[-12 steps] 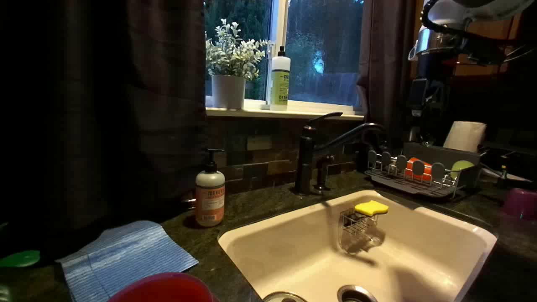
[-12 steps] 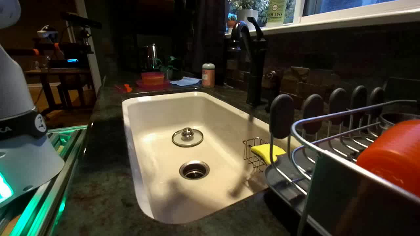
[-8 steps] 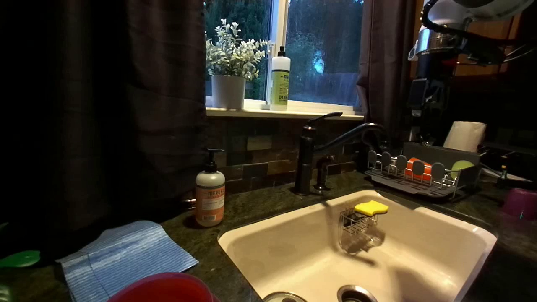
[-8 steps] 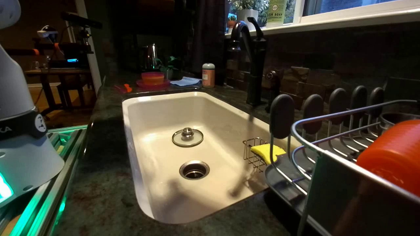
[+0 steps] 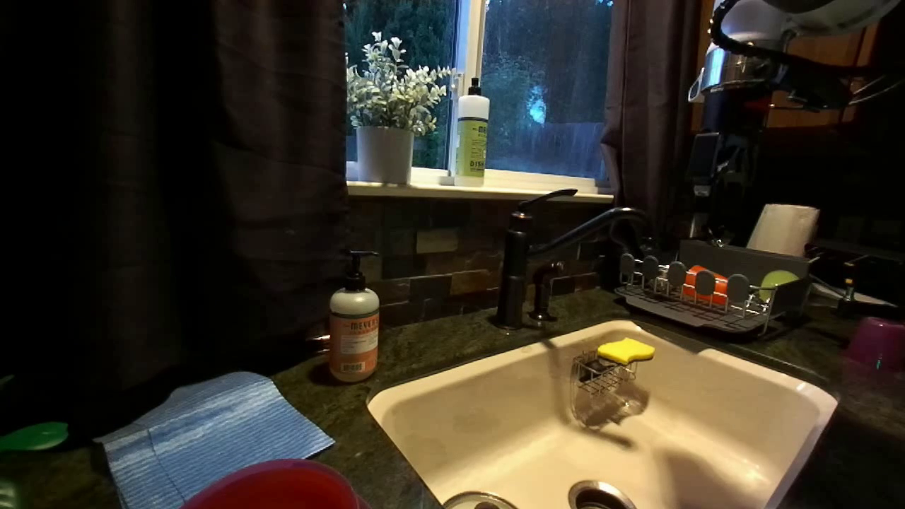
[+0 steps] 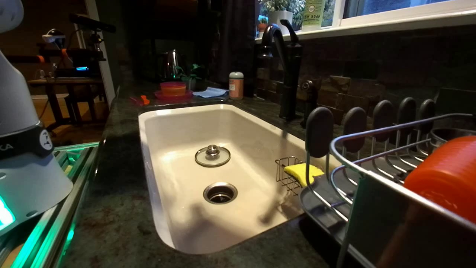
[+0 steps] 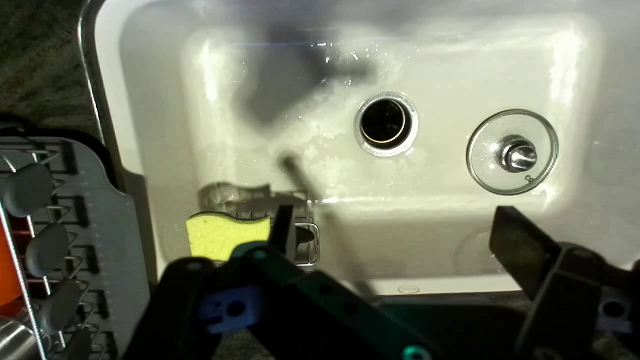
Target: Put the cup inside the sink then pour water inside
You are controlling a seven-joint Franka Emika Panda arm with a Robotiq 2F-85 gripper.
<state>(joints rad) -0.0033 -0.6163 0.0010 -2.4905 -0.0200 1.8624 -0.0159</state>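
The orange-red cup (image 5: 705, 285) lies in the dish rack in both exterior views; close to the camera, the cup (image 6: 444, 175) shows large behind the rack's rim. Only a sliver of the cup (image 7: 6, 272) enters the wrist view at its left edge. The cream-white sink (image 6: 178, 126) holds a glass lid, with a dark faucet (image 5: 515, 276) at its back edge. My gripper (image 7: 394, 220) stands open over the sink in the wrist view, its fingers wide apart and nothing between them. In an exterior view the arm hangs at the upper right, its fingertips lost in the dark.
The grey dish rack (image 6: 347, 160) adjoins the sink's end. A yellow sponge (image 7: 227, 235) rests on a wire holder at the sink wall. The glass lid (image 7: 512, 152) lies near the drain (image 7: 385, 124). A soap bottle (image 5: 355, 332) and purple cup (image 5: 877, 344) stand on the counter.
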